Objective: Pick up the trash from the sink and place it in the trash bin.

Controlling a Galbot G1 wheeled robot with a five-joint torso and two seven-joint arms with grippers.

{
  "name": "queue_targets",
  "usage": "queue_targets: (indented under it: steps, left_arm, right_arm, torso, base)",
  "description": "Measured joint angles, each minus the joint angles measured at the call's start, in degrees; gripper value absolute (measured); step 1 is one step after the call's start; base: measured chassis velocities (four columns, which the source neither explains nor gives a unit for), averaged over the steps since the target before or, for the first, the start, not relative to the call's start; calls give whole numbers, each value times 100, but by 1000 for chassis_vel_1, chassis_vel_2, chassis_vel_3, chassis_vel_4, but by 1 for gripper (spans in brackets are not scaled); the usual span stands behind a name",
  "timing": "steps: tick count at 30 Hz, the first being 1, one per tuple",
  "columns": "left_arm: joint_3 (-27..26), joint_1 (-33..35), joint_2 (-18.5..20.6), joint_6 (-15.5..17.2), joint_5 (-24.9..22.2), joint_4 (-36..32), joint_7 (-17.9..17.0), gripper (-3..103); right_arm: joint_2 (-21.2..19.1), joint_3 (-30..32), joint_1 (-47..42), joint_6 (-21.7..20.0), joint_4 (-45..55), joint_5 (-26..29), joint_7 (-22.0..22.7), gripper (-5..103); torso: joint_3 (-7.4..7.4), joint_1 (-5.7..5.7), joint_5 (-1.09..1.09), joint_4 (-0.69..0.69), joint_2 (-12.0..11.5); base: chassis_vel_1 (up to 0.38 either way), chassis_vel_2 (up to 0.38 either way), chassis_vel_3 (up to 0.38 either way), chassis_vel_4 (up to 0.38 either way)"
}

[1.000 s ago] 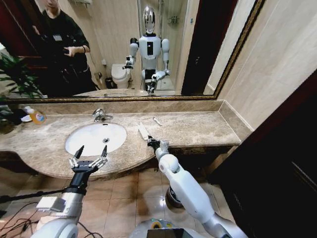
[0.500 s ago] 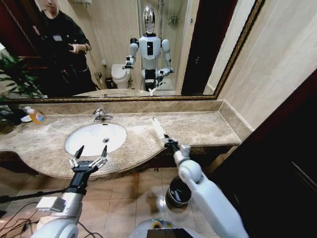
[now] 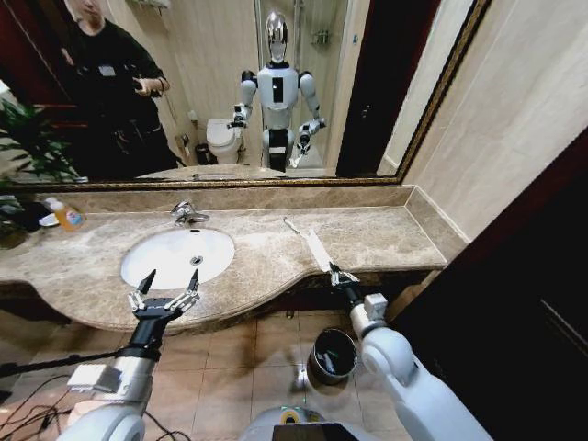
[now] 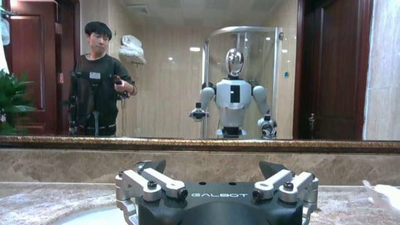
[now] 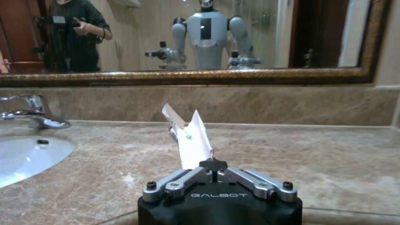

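Note:
My right gripper [image 3: 338, 276] is shut on a flat white sachet [image 3: 317, 249] of trash and holds it over the front edge of the marble countertop. In the right wrist view the sachet [image 5: 192, 139] sticks up from the shut right gripper [image 5: 214, 164]. The dark round trash bin [image 3: 333, 355] stands on the floor below that edge. A thin white stick [image 3: 291, 223] lies on the counter behind. The white oval sink [image 3: 177, 255] is to the left. My left gripper [image 3: 165, 290] hovers open at its near rim, and the left wrist view shows this left gripper [image 4: 212, 167] holding nothing.
A chrome faucet [image 3: 188, 214] stands behind the basin, with an orange-yellow bottle [image 3: 67, 217] far left beside a plant. A mirror runs along the back wall. A wall and a dark door close the right side. Cables lie on the tiled floor at lower left.
My right gripper has carried the sachet to the right and toward the counter's front edge, ending over that edge, not yet above the bin. The left arm has not moved.

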Motion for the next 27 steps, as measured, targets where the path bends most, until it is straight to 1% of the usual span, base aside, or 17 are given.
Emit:
queue_targets:
  steps: [2, 6, 9, 11, 14, 16, 18, 19, 21, 23, 24, 25, 27]
  left_arm:
    - [0, 0, 0, 0, 0, 0, 0, 100]
    - [0, 0, 0, 0, 0, 0, 0, 100]
    - [-1, 0, 0, 0, 0, 0, -1, 100]
    - [-1, 0, 0, 0, 0, 0, 0, 100]
    - [-1, 0, 0, 0, 0, 0, -1, 100]
    - [0, 0, 0, 0, 0, 0, 0, 100]
    - [0, 0, 0, 0, 0, 0, 0, 100]
    - [0, 0, 0, 0, 0, 0, 0, 100]
    - [0, 0, 0, 0, 0, 0, 0, 100]
    - [0, 0, 0, 0, 0, 0, 0, 100]
    - [0, 0, 0, 0, 0, 0, 0, 100]
    - [-1, 0, 0, 0, 0, 0, 0, 100]
    - [-1, 0, 0, 0, 0, 0, 0, 100]
  right_arm:
    - [-10, 166, -242, 51, 115, -75, -10, 0]
    - [4, 335, -447, 105, 181, -145, -56, 0]
    - [115, 748, -1014, 291, 232, -285, -241, 0]
    - [154, 868, -1172, 327, 253, -283, -285, 0]
    - [312, 1223, -1697, 413, 327, -151, -453, 0]
    - [339, 1276, -1766, 445, 327, -146, -482, 0]
    - [433, 1424, -2036, 619, 259, -178, -602, 0]
    - [433, 1424, -2036, 619, 259, -178, -602, 0]
    - [543, 1485, -2276, 838, 87, -312, -695, 0]
    - [624, 1480, -2436, 1097, -177, -462, -753, 0]
    - [624, 1480, -2436, 1097, -177, -462, -753, 0]
    - [674, 1454, -2485, 1258, -380, -570, -792, 0]
    - [765, 1367, -2508, 1425, -692, -733, -836, 0]
  torso:
    - [0, 0, 0, 0, 0]
    - [0, 1, 0, 1, 0]
    - [0, 1, 1, 1, 0]
    - [1, 1, 0, 0, 0]
    - [0, 1, 0, 0, 0]
    - [0, 0, 0, 0, 0]
    - [0, 1, 0, 0, 0]
    - [0, 1, 0, 0, 0]
    - [0, 1, -1, 0, 0]
    - [1, 1, -1, 0, 0]
    - [1, 1, -1, 0, 0]
    - [0, 0, 0, 0, 0]
    - [1, 1, -1, 0, 0]
  base:
    - [0, 0, 0, 0]
    - [0, 0, 0, 0]
    - [0, 0, 0, 0]
    - [0, 0, 0, 0]
    - [0, 0, 0, 0]
    - [0, 0, 0, 0]
    - [0, 0, 0, 0]
    - [0, 0, 0, 0]
    - [0, 0, 0, 0]
    - [0, 0, 0, 0]
    - [0, 0, 0, 0]
    - [0, 0, 0, 0]
    - [0, 0, 0, 0]
